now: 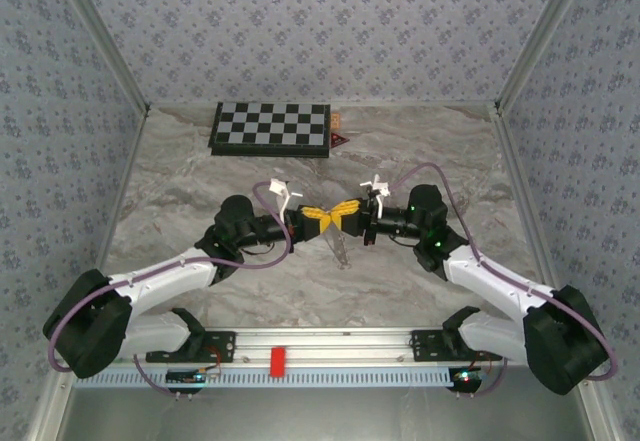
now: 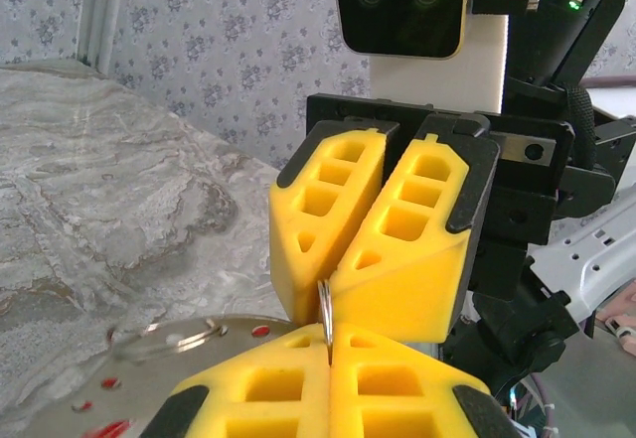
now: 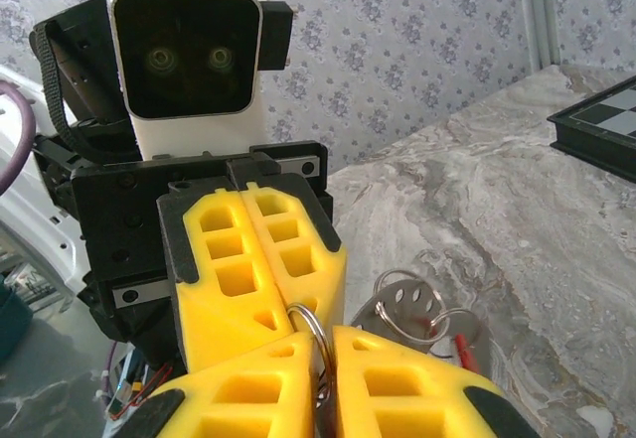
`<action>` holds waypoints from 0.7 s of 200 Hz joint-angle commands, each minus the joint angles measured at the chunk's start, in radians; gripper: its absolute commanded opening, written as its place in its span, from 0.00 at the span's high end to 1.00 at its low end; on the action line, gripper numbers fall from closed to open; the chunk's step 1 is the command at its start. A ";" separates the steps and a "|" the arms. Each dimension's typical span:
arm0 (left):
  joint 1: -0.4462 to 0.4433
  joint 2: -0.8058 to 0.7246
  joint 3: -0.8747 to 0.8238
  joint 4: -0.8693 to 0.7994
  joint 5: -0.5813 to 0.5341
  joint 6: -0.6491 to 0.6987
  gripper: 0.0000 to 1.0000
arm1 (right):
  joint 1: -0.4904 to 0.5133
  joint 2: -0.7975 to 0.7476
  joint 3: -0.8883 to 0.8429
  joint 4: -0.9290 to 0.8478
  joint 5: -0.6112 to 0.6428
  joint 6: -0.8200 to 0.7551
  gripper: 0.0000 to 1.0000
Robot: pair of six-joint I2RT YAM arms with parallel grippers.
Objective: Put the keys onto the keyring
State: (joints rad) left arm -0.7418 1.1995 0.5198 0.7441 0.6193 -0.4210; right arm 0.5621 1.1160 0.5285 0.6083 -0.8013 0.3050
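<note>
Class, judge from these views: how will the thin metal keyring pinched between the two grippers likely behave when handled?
The keyring is probably stiff: its thin wire looks unbent with the left gripper and right gripper both pinching it. Being bare shiny metal between narrow fingertips, it may slip or twist. It looks light for its size.

Table (image 1: 200, 171) centre: left gripper (image 1: 318, 219) and right gripper (image 1: 349, 213) meet tip to tip, the left one on the left. Between them the keyring (image 3: 310, 331) stands edge-on, caught in both sets of tips. Further loops (image 3: 407, 301) with a key (image 3: 464, 347) beside them sit just below the tips; resting or hanging, cannot tell. Board (image 1: 271, 128) at the far edge, behind the grippers; triangular piece (image 1: 340, 139) just right of it. Block (image 1: 277, 360) on the near rail (image 1: 340, 338), between the arm bases.
</note>
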 commanded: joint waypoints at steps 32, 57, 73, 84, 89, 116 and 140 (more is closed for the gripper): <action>-0.011 -0.001 0.046 0.056 0.048 -0.004 1.00 | 0.016 0.025 0.044 0.038 -0.105 0.028 1.00; -0.010 -0.012 0.048 0.032 0.050 0.008 1.00 | 0.014 0.017 0.060 -0.041 -0.105 -0.015 1.00; -0.007 -0.038 0.055 -0.035 0.039 0.037 0.98 | 0.011 0.001 0.079 -0.133 -0.096 -0.074 1.00; 0.004 -0.058 0.057 -0.084 0.033 0.056 0.86 | 0.009 -0.010 0.099 -0.212 -0.095 -0.120 1.00; 0.010 -0.067 0.057 -0.104 0.034 0.063 0.78 | 0.008 -0.014 0.109 -0.248 -0.096 -0.147 1.00; 0.046 -0.113 0.054 -0.191 0.057 0.100 0.68 | 0.007 -0.016 0.181 -0.447 -0.084 -0.271 1.00; 0.060 -0.140 0.068 -0.301 0.063 0.161 0.68 | 0.016 -0.005 0.241 -0.587 -0.061 -0.361 1.00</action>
State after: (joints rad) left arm -0.6937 1.0946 0.5343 0.5587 0.6434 -0.3393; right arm 0.5659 1.1217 0.6899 0.2184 -0.8574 0.0856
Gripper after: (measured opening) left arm 0.323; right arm 0.040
